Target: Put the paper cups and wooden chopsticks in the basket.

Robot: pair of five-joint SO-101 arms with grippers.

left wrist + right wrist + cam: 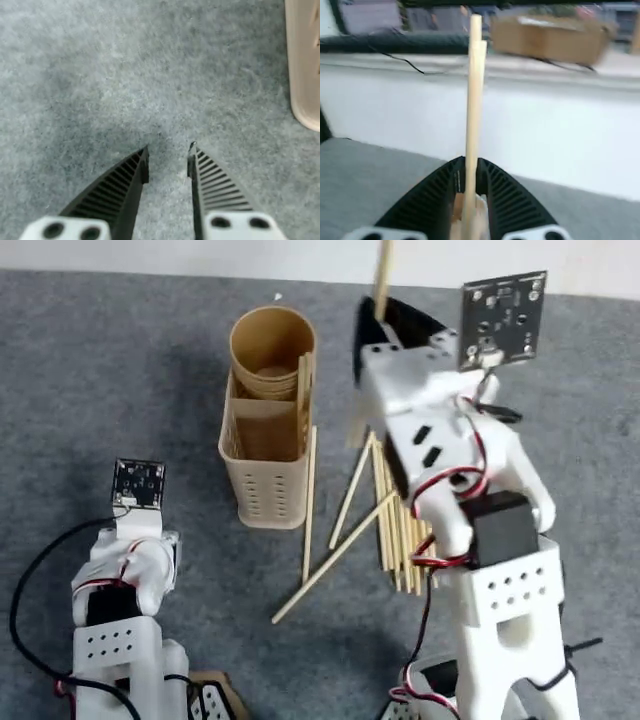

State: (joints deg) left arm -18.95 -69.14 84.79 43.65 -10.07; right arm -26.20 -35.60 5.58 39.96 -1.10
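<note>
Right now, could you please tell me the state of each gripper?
The left gripper is open and holds nothing.
The right gripper is closed on wooden chopsticks.

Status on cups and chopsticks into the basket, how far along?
Done: paper cups sit in the basket, with stowed chopsticks beside them. In hand: right pincer grips the held chopsticks, raised upright. Left: loose chopsticks lie beside the basket. Left pincer is open, holding nothing.
</note>
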